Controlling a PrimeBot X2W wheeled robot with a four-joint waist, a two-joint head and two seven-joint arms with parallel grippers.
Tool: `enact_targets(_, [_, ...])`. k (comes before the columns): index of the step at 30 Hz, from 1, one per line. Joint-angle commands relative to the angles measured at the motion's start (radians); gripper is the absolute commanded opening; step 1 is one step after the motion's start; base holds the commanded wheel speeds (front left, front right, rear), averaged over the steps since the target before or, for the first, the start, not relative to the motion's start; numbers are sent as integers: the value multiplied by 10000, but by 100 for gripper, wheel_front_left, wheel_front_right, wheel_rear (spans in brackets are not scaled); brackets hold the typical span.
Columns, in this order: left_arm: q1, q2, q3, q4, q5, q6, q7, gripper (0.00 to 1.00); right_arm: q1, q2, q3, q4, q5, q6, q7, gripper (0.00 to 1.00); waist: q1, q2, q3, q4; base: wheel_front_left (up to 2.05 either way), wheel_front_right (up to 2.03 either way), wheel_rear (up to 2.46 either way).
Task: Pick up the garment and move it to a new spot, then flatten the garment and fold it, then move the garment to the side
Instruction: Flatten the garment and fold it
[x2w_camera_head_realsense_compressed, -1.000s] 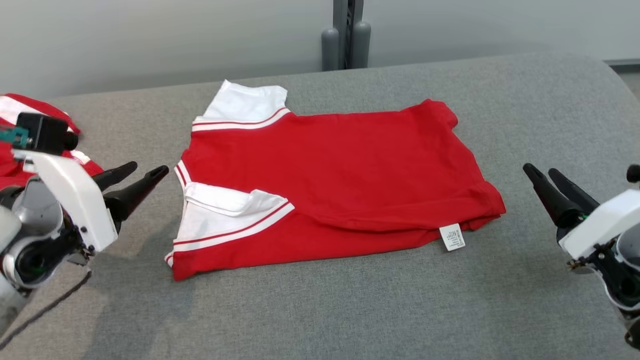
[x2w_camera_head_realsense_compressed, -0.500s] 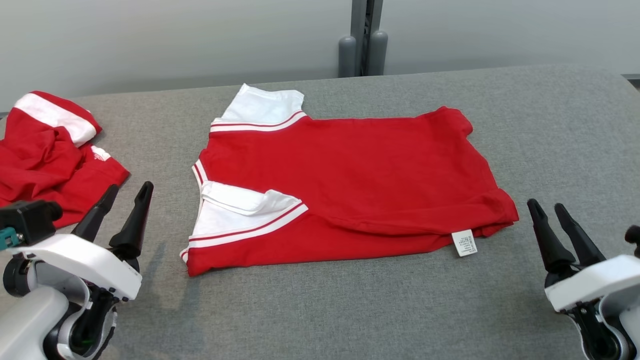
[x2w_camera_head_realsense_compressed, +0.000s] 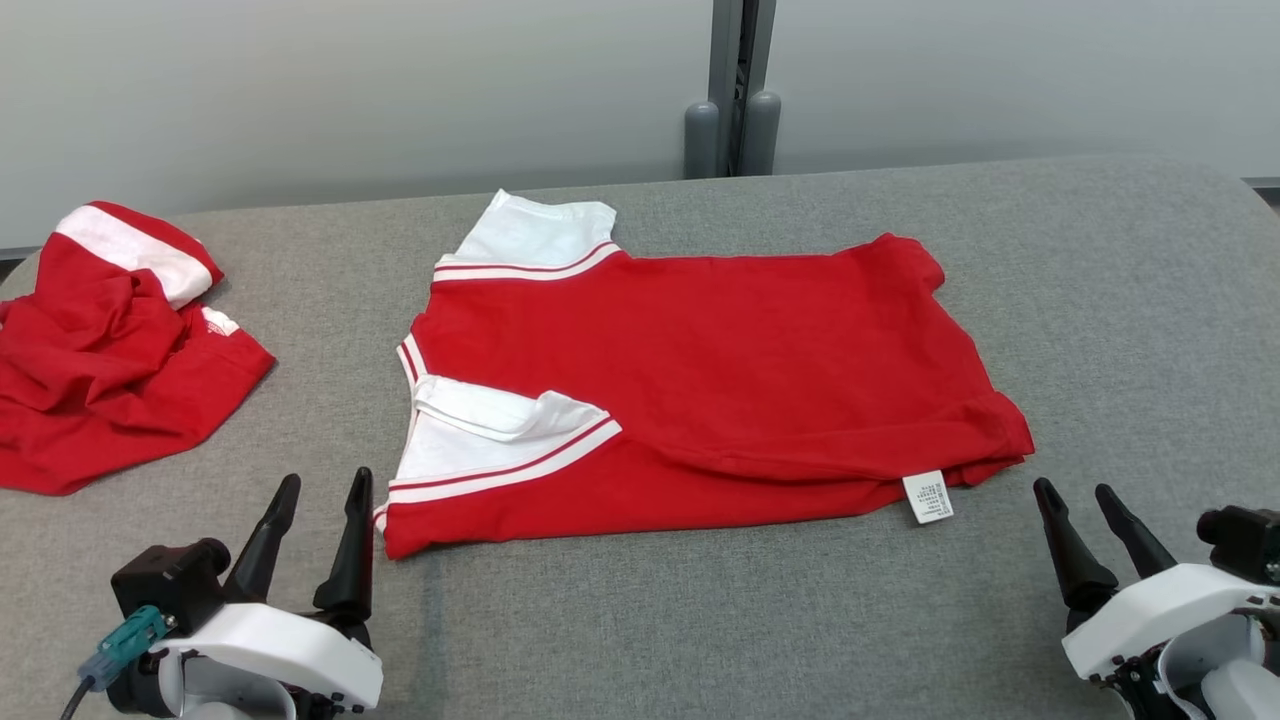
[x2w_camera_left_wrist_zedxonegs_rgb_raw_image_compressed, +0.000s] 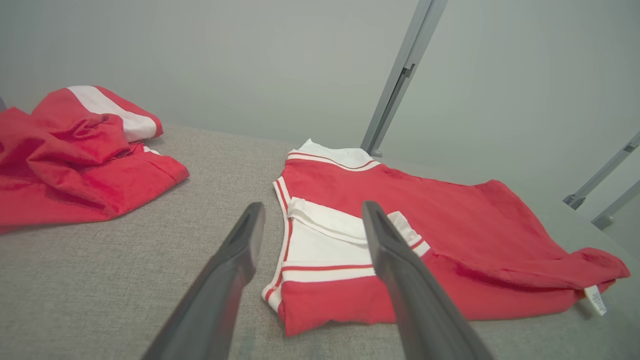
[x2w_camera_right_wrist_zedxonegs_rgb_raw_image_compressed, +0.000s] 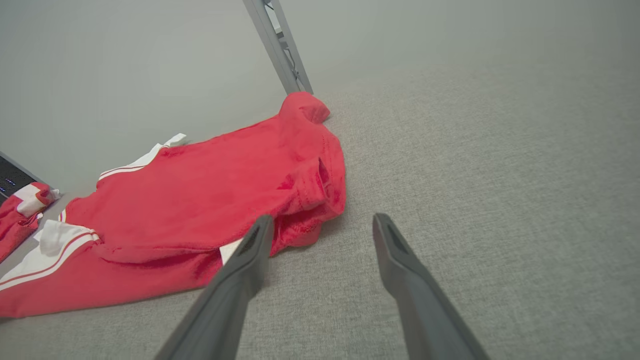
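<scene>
A red garment with white sleeves (x2w_camera_head_realsense_compressed: 700, 375) lies folded lengthwise in the middle of the grey table, its white label (x2w_camera_head_realsense_compressed: 928, 497) sticking out at the near right edge. The left wrist view shows the same garment (x2w_camera_left_wrist_zedxonegs_rgb_raw_image_compressed: 450, 240), and so does the right wrist view (x2w_camera_right_wrist_zedxonegs_rgb_raw_image_compressed: 210, 200). My left gripper (x2w_camera_head_realsense_compressed: 325, 485) is open at the lower left, just short of the garment's near left corner, holding nothing. My right gripper (x2w_camera_head_realsense_compressed: 1075, 490) is open at the lower right, a little off the garment's right hem, also empty.
A second red and white garment (x2w_camera_head_realsense_compressed: 110, 345) lies crumpled at the table's left edge, seen too in the left wrist view (x2w_camera_left_wrist_zedxonegs_rgb_raw_image_compressed: 75, 150). A grey post (x2w_camera_head_realsense_compressed: 735, 90) stands behind the table against the pale wall. Bare grey table (x2w_camera_head_realsense_compressed: 1130, 300) stretches to the right.
The head camera has tilted, shifting the whole picture. Both grippers have drawn back toward the near edge and now point up the view. The garment lies as before.
</scene>
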Motion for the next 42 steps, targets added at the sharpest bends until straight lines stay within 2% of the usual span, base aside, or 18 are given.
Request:
enact_targets(1, [74,-88,139,157,171,-122,-10,100,-227,35,70,190,-127,3,92,100,0,-1,0,13,0,0,0])
enact_targets(5, [26,-337,134,613,338,-349,-11,100,-653,126,229,784,-351,3,284,100,0,-1,27,51,0,0,0])
enact_targets(16, [-890,-716,-488,2075,508,-831,450,100,-1624,395,653,1981,263,3,711,100,0,-1,402,279,0,0,0])
enact_targets(27, [-1688,-1220,-956,3515,472,-1381,855,100,-2228,342,1100,2494,673,3,612,100,0,-1,824,253,0,0,0])
enact_targets(36, [-2288,-1539,-1080,4671,362,-1649,1091,100,-2631,324,1573,2686,1076,3,682,100,0,-1,1081,277,0,0,0])
enact_targets(37, [-2330,-1570,-1119,4754,366,-1706,1094,100,-2653,324,1638,2703,1115,3,668,98,0,-1,1103,275,0,0,0])
enact_targets(38, [-2377,-1590,-1129,4833,368,-1745,1087,100,-2679,324,1700,2731,1155,3,650,88,0,-1,1120,274,0,0,0])
enact_targets(39, [-2417,-1622,-1139,4899,373,-1761,1055,91,-2718,323,1750,2748,1191,3,635,79,0,-1,1131,274,0,0,0])
enact_targets(40, [-2462,-1649,-1139,4968,378,-1797,1026,75,-2756,318,1796,2749,1226,3,616,62,0,-1,1132,274,0,0,0])
enact_targets(41, [-2547,-1701,-1148,5072,374,-1827,962,44,-2794,306,1886,2774,1309,3,573,45,0,-1,1115,275,0,0,0])
enact_targets(42, [-2579,-1731,-1152,5123,363,-1852,941,12,-2802,294,1936,2785,1342,3,543,36,0,-1,1102,276,0,0,0])
